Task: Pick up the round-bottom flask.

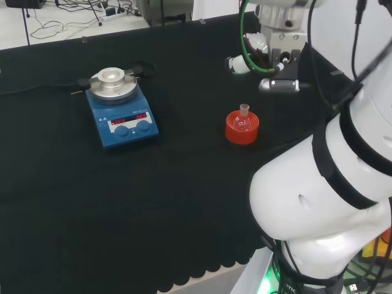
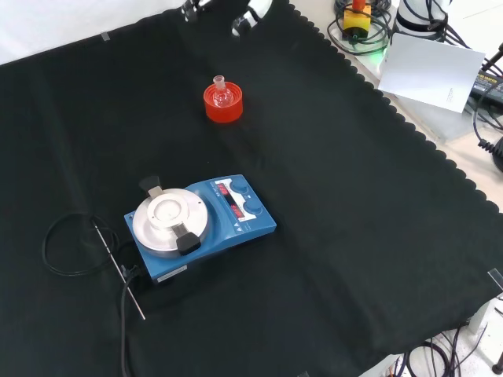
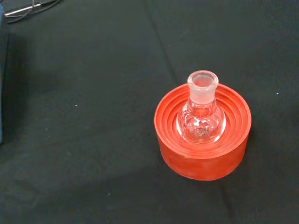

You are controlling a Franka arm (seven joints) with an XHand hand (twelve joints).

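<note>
Wrist view, item one: the round-bottom flask (image 3: 201,116), small and of clear glass, upright with its short neck pointing up. You see it seated in the hollow of a red ribbed stand (image 3: 202,156), its bulb resting inside the innermost ring. Nothing touches the neck or the bulb.

Item two: the stand itself, a low round ring, sits flat on the black cloth of the bench (image 3: 93,140). In the front view you find flask (image 2: 221,89) and stand (image 2: 223,107) toward the upper middle of the cloth; in the head view flask (image 1: 244,116) and stand (image 1: 242,128) lie right of centre, just left of the arm's white links.

Item three: the hand (image 2: 250,17). In the front view you see white and black fingertips at the top edge, above the flask and well apart from it. In the head view a white fingertip (image 1: 237,64) shows beyond the stand, clear of it. The fingers are spread; they hold nothing that you can see.

Item four: a blue hotplate stirrer (image 2: 206,225) with a round metal top plate, well apart from the stand; nearer the camera in the front view, to the left in the head view (image 1: 122,116). A dark cable (image 2: 67,251) loops on the cloth beside it.
</note>
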